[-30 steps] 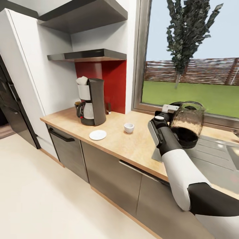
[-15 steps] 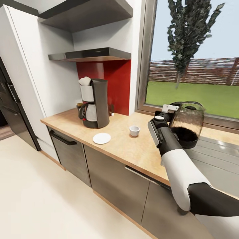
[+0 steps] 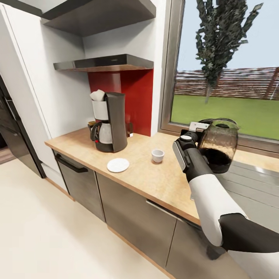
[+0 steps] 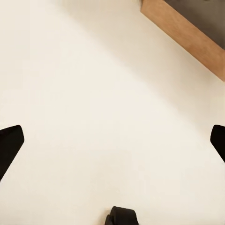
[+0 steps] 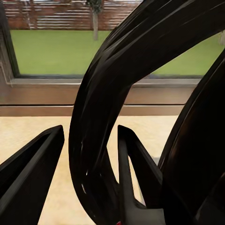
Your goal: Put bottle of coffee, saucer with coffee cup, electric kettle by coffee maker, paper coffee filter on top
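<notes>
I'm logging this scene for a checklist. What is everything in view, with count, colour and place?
coffee maker: one, black and white, on the countertop by the red wall panel
paper coffee filter: one, white, on top of the coffee maker
saucer: one, white, on the countertop in front of the coffee maker
coffee cup: one, white, on the countertop, apart from the saucer
countertop: one, tan wood grain, over grey cabinets
shelves: two, dark, above the coffee maker
electric kettle: one, clear glass with black base, held above the countertop
right end effector: one, black, shut on the kettle's handle
left end effector: one, black, open over pale floor
</notes>
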